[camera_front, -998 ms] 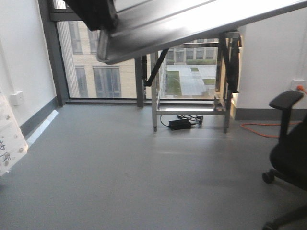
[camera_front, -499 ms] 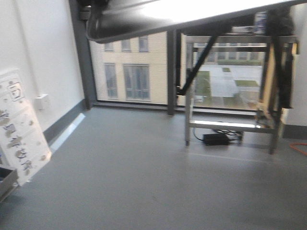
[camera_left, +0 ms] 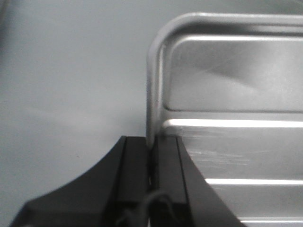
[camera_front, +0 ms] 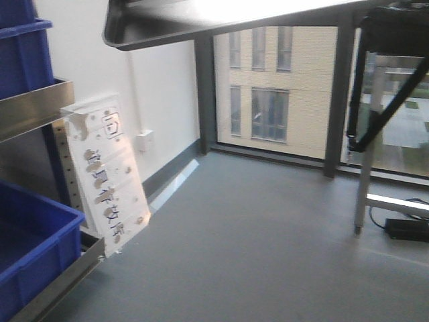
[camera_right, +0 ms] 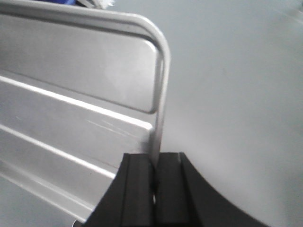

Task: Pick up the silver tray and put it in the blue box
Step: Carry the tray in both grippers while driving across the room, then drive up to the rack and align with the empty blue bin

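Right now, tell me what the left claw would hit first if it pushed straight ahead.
The silver tray itself: the left claw is clamped on its rim, which runs straight on ahead. Past the tray's corner only grey floor shows, seemingly well below.

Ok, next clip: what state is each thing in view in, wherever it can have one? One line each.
silver tray: lifted in the air, gripped by its rim at both ends, nothing in it.
left end effector: shut on the tray's rim.
right end effector: shut on the opposite rim.
blue box: on the lower rack shelf, open-topped, tray not in it.
upper blue box: on the shelf above, partly out of frame.
white panel: tilted against the rack.
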`<action>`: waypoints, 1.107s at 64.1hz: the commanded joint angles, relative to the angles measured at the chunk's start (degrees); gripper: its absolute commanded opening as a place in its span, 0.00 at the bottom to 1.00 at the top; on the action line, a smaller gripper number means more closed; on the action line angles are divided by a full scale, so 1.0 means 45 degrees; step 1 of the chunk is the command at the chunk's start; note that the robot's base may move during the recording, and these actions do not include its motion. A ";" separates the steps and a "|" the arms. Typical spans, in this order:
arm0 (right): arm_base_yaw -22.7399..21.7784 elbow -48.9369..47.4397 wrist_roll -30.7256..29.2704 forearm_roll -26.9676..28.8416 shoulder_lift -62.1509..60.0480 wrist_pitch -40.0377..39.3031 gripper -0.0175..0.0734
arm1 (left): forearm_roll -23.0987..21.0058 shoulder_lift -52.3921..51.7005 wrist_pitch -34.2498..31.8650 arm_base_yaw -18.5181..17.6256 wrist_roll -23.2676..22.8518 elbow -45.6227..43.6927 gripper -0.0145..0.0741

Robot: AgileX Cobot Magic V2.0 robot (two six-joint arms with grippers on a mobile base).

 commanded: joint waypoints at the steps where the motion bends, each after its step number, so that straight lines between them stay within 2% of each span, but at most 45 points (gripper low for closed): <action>1: -0.0046 -0.0395 -0.0225 -0.0603 -0.0258 -0.0501 0.25 | 0.1154 -0.0800 0.0126 -0.0012 -0.0057 -0.0442 0.05; 36: -0.0046 -0.0395 -0.0225 -0.0603 -0.0258 -0.0501 0.25 | 0.1203 -0.2884 0.0157 -0.0012 -0.0034 -0.0442 0.05; 49: -0.0046 -0.0395 -0.0225 -0.0603 -0.0258 -0.0501 0.25 | 0.1237 -0.2856 0.0157 -0.0012 -0.0034 -0.0442 0.05; 58: -0.0046 -0.0395 -0.0225 -0.0603 -0.0258 -0.0501 0.25 | 0.1765 -0.2846 0.0167 -0.0012 -0.0034 -0.0442 0.05; 71: -0.0046 -0.0395 -0.0225 -0.0603 -0.0258 -0.0501 0.25 | 0.1868 -0.2846 0.0217 -0.0012 -0.0034 -0.0442 0.05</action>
